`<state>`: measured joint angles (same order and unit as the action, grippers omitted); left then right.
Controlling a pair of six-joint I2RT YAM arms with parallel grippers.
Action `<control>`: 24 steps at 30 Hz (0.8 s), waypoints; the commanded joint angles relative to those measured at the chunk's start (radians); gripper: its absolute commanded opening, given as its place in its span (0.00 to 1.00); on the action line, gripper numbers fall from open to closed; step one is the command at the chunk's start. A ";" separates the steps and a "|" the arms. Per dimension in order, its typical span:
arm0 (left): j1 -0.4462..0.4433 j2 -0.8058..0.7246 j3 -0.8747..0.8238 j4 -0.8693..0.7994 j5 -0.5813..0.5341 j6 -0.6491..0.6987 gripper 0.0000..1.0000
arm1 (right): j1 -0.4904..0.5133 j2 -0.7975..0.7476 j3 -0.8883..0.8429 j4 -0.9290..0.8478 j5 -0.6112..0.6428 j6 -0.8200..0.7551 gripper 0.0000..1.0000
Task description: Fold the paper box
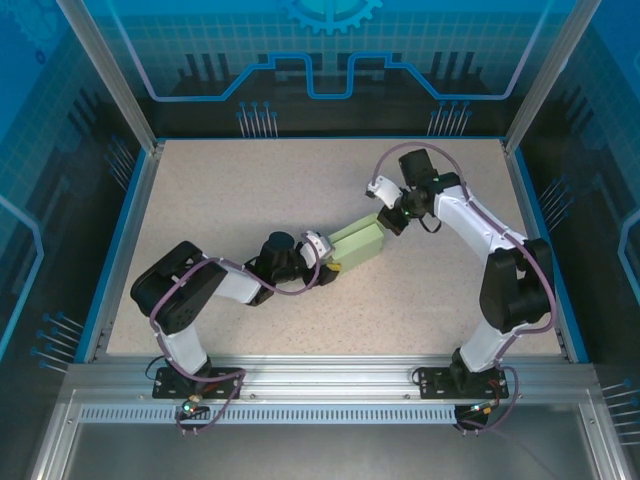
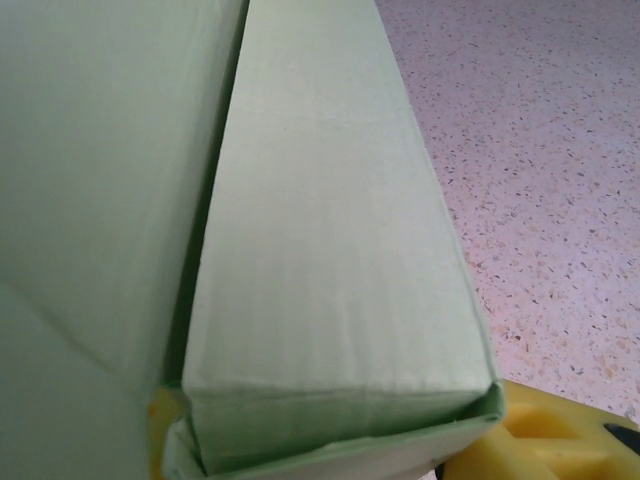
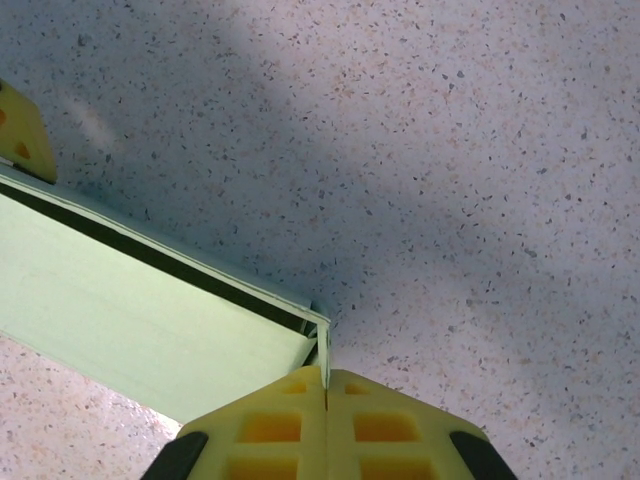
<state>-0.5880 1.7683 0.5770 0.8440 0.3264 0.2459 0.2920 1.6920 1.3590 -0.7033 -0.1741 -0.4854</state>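
The box (image 1: pixel 357 243) lies at the centre of the top view, on the table (image 1: pixel 250 190). The right gripper (image 3: pixel 325 388), bottom centre of its wrist view, is pinched closed on the box's thin corner wall. The left gripper (image 1: pixel 328 262) straddles the box's lower-left end; I cannot tell whether it grips.

- Pale beige speckled stone-look surface (image 1: pixel 250 200) with a blue rim, flat beneath and around both arms' jaws.
- Pale mint-green card paper box (image 1: pixel 358 243) between the jaws; contact with the surface unclear.
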 commanded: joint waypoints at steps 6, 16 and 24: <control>0.008 0.008 -0.003 0.031 -0.011 0.013 0.58 | 0.038 -0.026 -0.029 -0.025 0.084 0.105 0.02; 0.007 -0.007 -0.009 0.031 -0.025 -0.008 0.67 | 0.065 -0.030 -0.040 -0.024 0.120 0.163 0.02; 0.008 -0.069 -0.030 -0.006 -0.073 -0.026 0.76 | 0.085 -0.028 -0.034 -0.029 0.137 0.168 0.02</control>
<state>-0.5880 1.7489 0.5644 0.8402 0.2798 0.2344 0.3561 1.6718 1.3411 -0.6876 -0.0551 -0.3351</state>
